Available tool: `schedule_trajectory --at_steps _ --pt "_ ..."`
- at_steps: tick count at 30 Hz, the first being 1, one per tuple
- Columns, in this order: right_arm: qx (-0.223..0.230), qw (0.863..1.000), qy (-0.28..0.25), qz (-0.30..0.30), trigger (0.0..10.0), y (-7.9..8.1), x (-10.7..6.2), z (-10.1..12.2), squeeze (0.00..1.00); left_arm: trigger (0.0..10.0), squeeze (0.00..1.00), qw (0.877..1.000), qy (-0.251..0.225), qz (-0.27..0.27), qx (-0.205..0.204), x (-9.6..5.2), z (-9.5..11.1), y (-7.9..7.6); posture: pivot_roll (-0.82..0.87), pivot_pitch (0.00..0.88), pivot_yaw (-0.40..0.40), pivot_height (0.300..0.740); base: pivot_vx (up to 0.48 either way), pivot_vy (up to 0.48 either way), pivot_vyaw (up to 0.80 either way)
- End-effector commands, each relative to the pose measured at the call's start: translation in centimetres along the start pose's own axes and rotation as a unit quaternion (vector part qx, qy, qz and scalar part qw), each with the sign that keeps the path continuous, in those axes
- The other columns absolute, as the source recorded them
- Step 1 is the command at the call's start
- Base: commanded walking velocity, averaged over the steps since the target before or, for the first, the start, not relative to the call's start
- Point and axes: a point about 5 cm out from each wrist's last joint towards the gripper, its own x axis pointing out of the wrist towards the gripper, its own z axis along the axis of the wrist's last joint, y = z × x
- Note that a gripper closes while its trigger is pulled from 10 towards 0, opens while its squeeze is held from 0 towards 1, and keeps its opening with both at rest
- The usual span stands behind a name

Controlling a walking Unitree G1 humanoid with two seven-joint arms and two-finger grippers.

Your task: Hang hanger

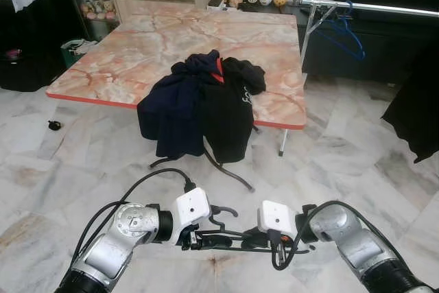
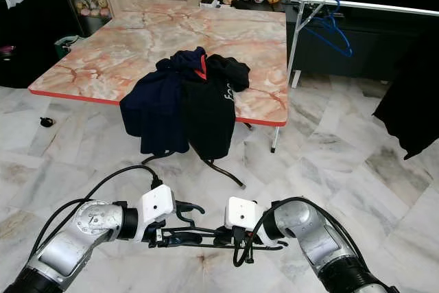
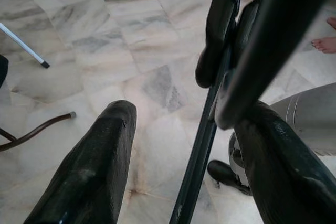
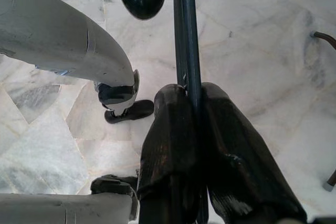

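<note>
Mid-carry, well short of the clothes rail: right gripper clenched on a dark hanger held high over the floor, left gripper spread loosely around its bar, with next a walk to that rail and a hook-up beside the blue hanger.

From the head you look forward and down across the marble table to both arms. Each wrist camera sits close behind its fingers, facing the floor. Both wrist views share the dark hanger bar.
</note>
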Motion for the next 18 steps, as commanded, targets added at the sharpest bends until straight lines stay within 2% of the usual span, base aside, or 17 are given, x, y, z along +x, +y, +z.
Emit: schedule_trajectory --at_steps 1,10,11,13,14,15,16,18 --pt "-0.015 1.000 -0.006 -0.002 10.0 -0.4 -0.1 0.8 0.00 10.0 0.00 1.000 0.009 -0.013 0.010 0.0 -0.1 -0.2 0.06 0.000 -0.021 0.740 0.000 0.000 0.00" --pt "-0.016 1.000 -0.005 -0.005 10.0 -0.6 -0.3 0.7 0.00 10.0 0.00 0.999 0.046 -0.011 0.018 -0.5 -1.4 -0.1 0.07 0.000 -0.022 0.740 0.000 0.000 0.00" --pt "-0.015 1.000 -0.005 -0.006 10.0 -0.6 -0.3 0.7 0.00 9.6 0.00 0.999 0.048 -0.011 0.016 -0.6 -1.5 -0.1 0.07 0.000 -0.022 0.740 0.000 0.000 0.00" --pt "-0.015 1.000 -0.005 -0.006 10.0 -0.6 -0.4 0.7 0.00 9.6 0.00 0.999 0.049 -0.011 0.016 -0.6 -1.6 -0.1 0.07 0.000 -0.022 0.740 0.000 0.000 0.00" --pt "-0.015 1.000 -0.006 -0.005 10.0 -0.6 -0.4 0.7 0.00 8.2 0.00 0.999 0.049 -0.010 0.015 -0.6 -1.6 -0.1 0.07 0.000 -0.023 0.740 0.000 0.000 0.00" --pt "-0.016 1.000 -0.007 -0.005 10.0 -0.7 -0.4 0.8 0.00 4.3 0.00 0.999 0.050 -0.009 0.014 -0.6 -1.7 -0.1 0.07 0.000 -0.022 0.740 0.000 0.000 0.00" --pt "-0.016 1.000 -0.007 -0.005 10.0 -0.7 -0.4 0.8 0.00 3.3 0.00 0.999 0.051 -0.008 0.014 -0.6 -1.7 0.0 0.07 0.000 -0.022 0.740 0.000 0.000 0.00" --pt "-0.017 1.000 -0.009 -0.007 10.0 -0.8 -0.5 0.9 0.00 0.0 0.00 0.999 0.050 -0.003 0.014 -0.6 -1.7 0.1 0.07 0.000 -0.026 0.740 0.000 0.000 0.00"
